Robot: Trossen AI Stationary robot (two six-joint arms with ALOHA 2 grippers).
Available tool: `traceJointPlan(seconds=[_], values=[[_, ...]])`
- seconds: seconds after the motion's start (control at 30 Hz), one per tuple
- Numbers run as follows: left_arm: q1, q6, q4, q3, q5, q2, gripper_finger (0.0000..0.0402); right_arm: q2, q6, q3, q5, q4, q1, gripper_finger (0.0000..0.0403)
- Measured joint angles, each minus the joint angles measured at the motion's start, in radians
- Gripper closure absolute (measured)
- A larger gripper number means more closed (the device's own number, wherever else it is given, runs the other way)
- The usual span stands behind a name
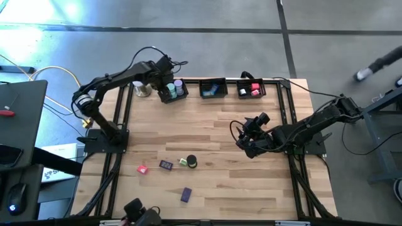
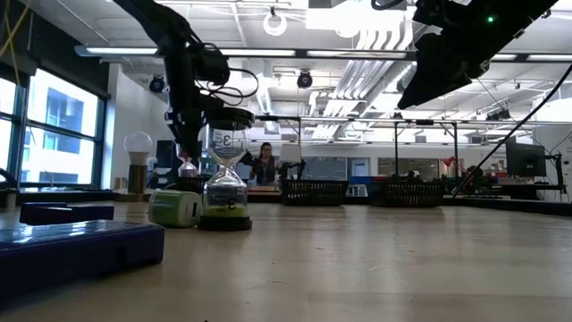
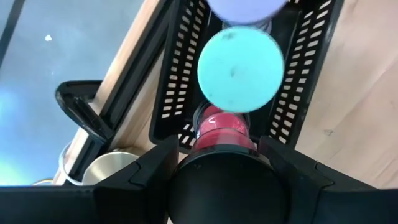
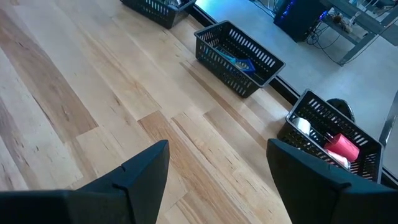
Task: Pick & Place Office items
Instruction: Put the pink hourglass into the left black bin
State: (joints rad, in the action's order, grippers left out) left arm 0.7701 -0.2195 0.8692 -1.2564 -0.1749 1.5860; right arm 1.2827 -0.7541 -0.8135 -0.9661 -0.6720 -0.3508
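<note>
From overhead, three black baskets line the table's far edge, and the left basket (image 1: 171, 91) makes the handiest landmark: the left gripper (image 1: 167, 86) hangs right over it, with a lilac cylinder (image 1: 179, 84) standing inside, so I judge it is there to drop an item in. The middle basket (image 1: 213, 88) and right basket (image 1: 251, 88) sit further along the same edge. Well toward the near side from the left basket lie the office items left to gather: a pink block (image 1: 142, 169), a purple block (image 1: 166, 164), a black-capped hourglass (image 1: 191, 161) and a blue block (image 1: 186, 194). The right gripper (image 1: 249, 134) waits mid-table, well off from the left basket. At table height, an hourglass-like piece (image 2: 226, 170) and a pale green block (image 2: 175, 207) crowd the foreground, hiding the left basket behind them. The left wrist camera looks down into that basket: a teal cylinder (image 3: 240, 68) and a red item (image 3: 222, 127) show past the fingers (image 3: 152, 168), which stand partly apart; the red item's black end fills the gap, so I can tell it is gripped. The right wrist camera shows its fingers (image 4: 144, 168) spread wide, grasping nothing, over bare wood.
</note>
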Motion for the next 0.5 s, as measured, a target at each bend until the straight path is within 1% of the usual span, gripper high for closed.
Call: traceJointPlan(seconds=[0.23, 0.5], values=[[0.015, 0.003, -0.012, 0.0, 0.007, 0.039, 0.0201, 0.0, 0.0, 0.0, 0.0, -0.001, 0.0, 0.0144], [0.037, 0.003, -0.053, 0.0, 0.039, 0.042, 0.0201, 0.0, 0.0, 0.0, 0.0, -0.002, 0.0, 0.0144]])
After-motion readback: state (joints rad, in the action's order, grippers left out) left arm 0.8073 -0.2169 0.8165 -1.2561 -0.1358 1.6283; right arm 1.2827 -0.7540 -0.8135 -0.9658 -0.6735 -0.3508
